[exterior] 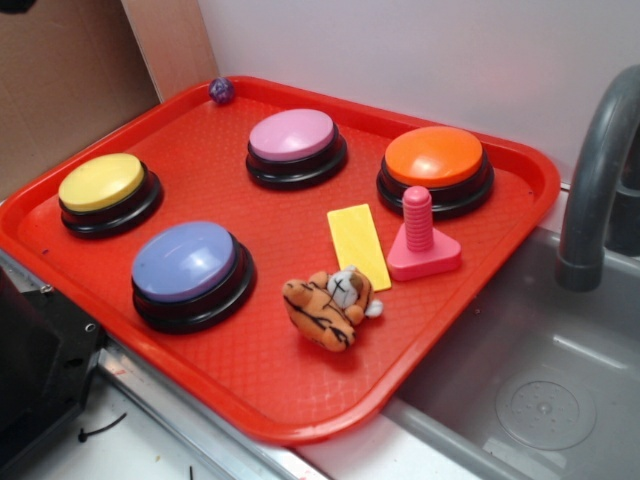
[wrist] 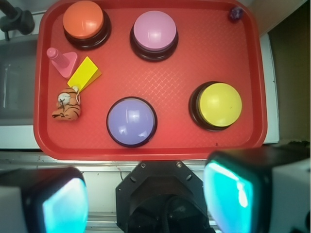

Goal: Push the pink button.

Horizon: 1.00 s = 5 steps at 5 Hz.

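a red tray [exterior: 480, 300] sat on a pale counter beside a grey sink [exterior: 540, 390], with a white wall behind and a brown board at the far left. the grey tap [exterior: 600, 170] curved up at the right edge of the exterior view.

in the wrist view the gripper [wrist: 146, 194] hung above the counter just off the tray's near edge, well apart from every button. its two fingers [wrist: 228, 194] showed as blurred blocks with teal pads at the bottom corners, spread wide with nothing between them.

nearest that edge of the tray was the lavender-blue button [exterior: 185, 262], and toward the sink side a small tiger toy [exterior: 328, 308] lay on its side. just beyond the tiger lay a yellow wedge-shaped block, one corner close to the toy's head. touching or almost touching the block's side stood the pink bolt toy [exterior: 422, 240], upright on its triangular base.

the yellow button [exterior: 102, 183] sat at the left side of the tray in the exterior view, apart from the others.

farther back were two more buttons side by side — the orange button [exterior: 434, 158], just behind the bolt toy, and the pink button [exterior: 292, 136] to its left, near the middle of the tray's far side. its mauve dome sat on a black base, nothing touching it.

in the far corner, against the rim, rested a small purple ball [exterior: 221, 91] — too small to make out its surface.
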Each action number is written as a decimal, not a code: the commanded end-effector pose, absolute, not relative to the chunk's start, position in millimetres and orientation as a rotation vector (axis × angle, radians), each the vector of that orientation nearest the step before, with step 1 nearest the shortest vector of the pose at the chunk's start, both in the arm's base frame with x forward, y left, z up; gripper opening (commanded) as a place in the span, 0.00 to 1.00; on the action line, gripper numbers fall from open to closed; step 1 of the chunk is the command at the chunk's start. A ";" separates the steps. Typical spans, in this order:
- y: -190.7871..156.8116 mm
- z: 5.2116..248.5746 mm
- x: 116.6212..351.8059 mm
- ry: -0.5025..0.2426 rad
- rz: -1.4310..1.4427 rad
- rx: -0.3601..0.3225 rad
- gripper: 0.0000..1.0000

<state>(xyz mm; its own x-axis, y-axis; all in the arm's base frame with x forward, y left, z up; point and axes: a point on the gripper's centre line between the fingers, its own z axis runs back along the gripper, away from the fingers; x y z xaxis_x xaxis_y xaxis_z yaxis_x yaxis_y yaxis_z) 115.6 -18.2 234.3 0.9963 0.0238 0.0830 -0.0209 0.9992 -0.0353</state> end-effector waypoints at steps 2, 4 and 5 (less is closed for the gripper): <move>-50.8 184.3 165.6 -0.156 -0.145 -0.041 1.00; -48.4 123.4 265.8 -0.155 -0.140 -0.006 1.00; -16.4 113.9 289.5 -0.148 -0.082 -0.015 1.00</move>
